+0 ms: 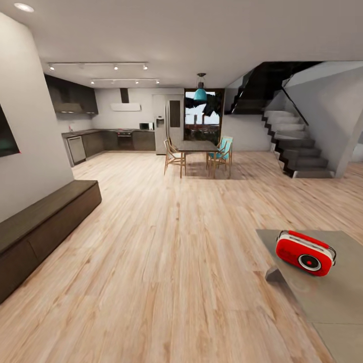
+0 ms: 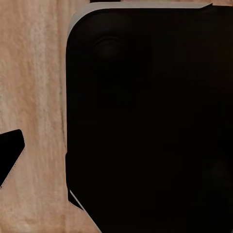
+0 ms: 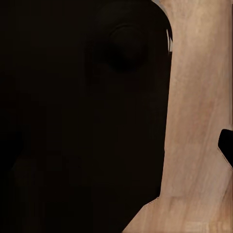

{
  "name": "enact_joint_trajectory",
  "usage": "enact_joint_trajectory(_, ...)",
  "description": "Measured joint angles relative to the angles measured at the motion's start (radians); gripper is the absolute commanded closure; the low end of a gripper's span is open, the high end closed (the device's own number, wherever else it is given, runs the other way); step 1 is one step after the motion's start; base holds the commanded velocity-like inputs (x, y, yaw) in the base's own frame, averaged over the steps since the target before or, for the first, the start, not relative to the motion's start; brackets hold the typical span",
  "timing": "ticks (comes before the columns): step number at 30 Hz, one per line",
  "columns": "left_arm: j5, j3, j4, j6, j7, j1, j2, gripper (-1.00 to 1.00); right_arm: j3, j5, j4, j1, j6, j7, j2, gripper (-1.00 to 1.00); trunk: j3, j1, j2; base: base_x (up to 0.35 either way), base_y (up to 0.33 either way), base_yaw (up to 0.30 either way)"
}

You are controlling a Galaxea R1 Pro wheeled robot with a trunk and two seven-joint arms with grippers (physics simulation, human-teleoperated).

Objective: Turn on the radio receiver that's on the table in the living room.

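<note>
While the robot is standing off in the living room, the head view is showing the radio receiver, rounded glossy red, sitting untouched on the table, a reflective grey slab. Both wrist views are facing wood-grain floor past dark bodywork; jaw state cannot be told.

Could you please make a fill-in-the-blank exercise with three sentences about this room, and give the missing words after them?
1. The radio receiver on the grey table is mainly ___ in colour.
2. The dining table stands under a hanging ___ lamp.
3. The staircase rises on the ___ side of the head view.

Missing words: red; blue; right
</note>
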Motion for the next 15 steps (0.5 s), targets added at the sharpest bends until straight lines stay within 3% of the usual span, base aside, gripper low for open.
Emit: enact_joint_trajectory(15, -0.001, 0.0, 0.001, 0.0, 0.0, 0.0, 0.002, -1.0, -0.001, 0.0, 0.0, 0.0, 0.0, 0.0, 0.0, -1.0, 0.0, 0.0, 0.0, 0.327, 0.0, 0.0)
